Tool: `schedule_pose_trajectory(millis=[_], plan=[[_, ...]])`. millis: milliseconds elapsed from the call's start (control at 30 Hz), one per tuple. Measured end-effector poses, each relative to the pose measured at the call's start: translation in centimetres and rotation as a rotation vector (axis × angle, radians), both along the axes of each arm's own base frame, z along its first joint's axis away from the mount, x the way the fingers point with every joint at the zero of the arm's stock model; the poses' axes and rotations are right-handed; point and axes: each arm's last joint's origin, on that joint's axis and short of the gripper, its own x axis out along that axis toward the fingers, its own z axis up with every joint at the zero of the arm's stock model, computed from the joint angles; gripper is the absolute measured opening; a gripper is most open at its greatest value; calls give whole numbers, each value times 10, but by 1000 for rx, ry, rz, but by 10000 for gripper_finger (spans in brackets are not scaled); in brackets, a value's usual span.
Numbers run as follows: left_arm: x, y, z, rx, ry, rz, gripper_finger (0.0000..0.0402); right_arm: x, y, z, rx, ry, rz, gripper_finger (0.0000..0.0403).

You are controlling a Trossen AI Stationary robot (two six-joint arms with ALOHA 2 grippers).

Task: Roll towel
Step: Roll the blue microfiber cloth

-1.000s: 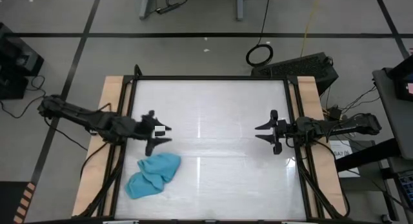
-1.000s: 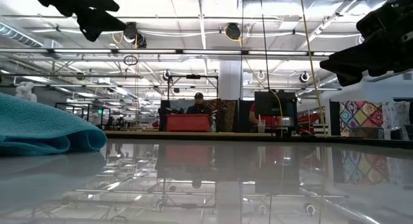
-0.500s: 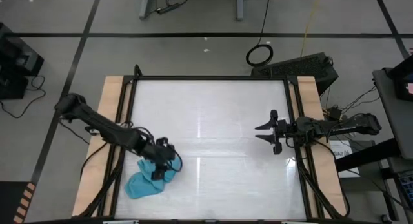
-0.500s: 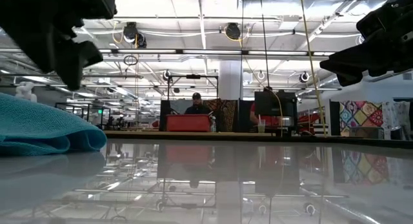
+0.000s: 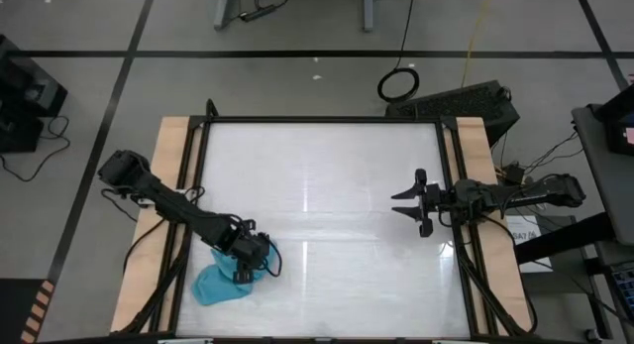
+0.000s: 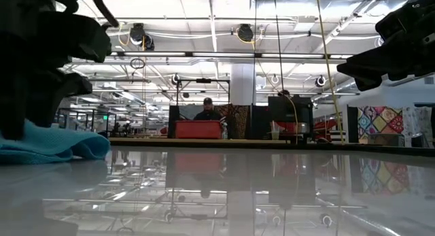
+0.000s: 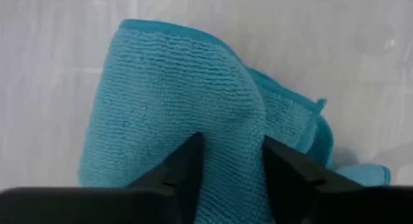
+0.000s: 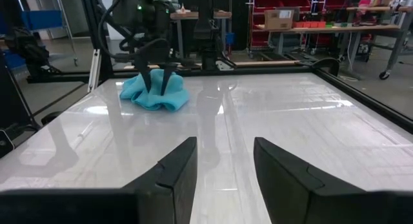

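The turquoise towel (image 5: 210, 285) lies crumpled on the table near its front left corner; it also shows in the low view (image 6: 64, 144) and the right wrist view (image 8: 155, 98). My left gripper (image 5: 250, 266) points down onto the towel's right part, fingers open, with a raised fold of cloth (image 7: 229, 121) between them. In the right wrist view my left gripper (image 8: 157, 87) stands on the towel's top. My right gripper (image 5: 406, 203) is open and empty above the table's right side. My left gripper comes at the towel from above, pointing down. Its open fingers (image 7: 187, 162) rest on the cloth on either side of a raised fold (image 7: 232, 130) in the crumpled towel's right part. The towel lies on the table, slack.
The white table top (image 5: 327, 175) is bare between the two grippers. Wooden side rails (image 5: 168, 156) run along the table's left and right. Beyond the far edge the low view shows a workshop with a person (image 6: 208, 108) at a bench.
My left gripper has gone from above the table's left middle toward the near edge and down onto the towel, tipping to point downward. Its fingers now stand on the cloth. My right gripper has kept still.
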Motion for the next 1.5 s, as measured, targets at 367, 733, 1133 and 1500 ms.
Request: schedule_pose_trajectory(millis=[367, 733, 1133, 1500], plan=[[27, -12, 44, 26, -195, -129, 9, 0, 0, 0, 0, 0, 0, 144], [56, -16, 130, 152, -462, -248, 4, 0, 0, 0, 0, 0, 0, 144], [75, 5, 213, 436, -752, -258, 3, 0, 0, 4, 5, -39, 0, 144], [86, 27, 205, 427, -646, -250, 2, 1, 0, 11, 163, -108, -4, 144]])
